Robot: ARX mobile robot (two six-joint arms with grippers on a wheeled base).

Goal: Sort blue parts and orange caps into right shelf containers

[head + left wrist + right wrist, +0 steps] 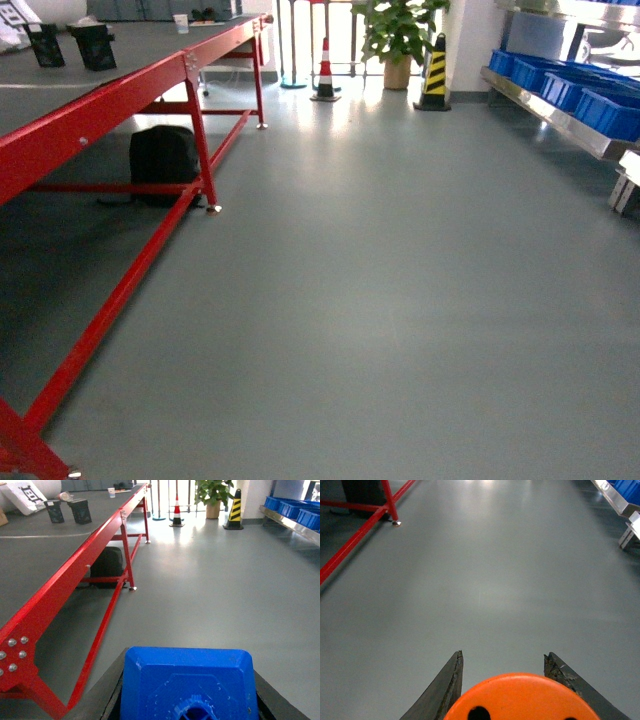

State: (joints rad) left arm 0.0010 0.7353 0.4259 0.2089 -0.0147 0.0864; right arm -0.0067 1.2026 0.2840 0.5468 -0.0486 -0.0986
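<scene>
- Blue part (pixel 189 685), lower middle of the left wrist view: glossy moulded plastic.
- Orange cap (pixel 522 698), bottom of the right wrist view: smooth matt plastic.
- Floor (pixel 400 300): smooth, faintly shiny.
- Table frame (pixel 110 105), upper left: glossy red-painted metal.
- Shelf (pixel 560 118), upper right: bare shiny metal.

Head view faces forward-down over floor (pixel 380 300). Wrist views look past own fingertips, close; all share red table frame (pixel 120 100), floor.
</scene>
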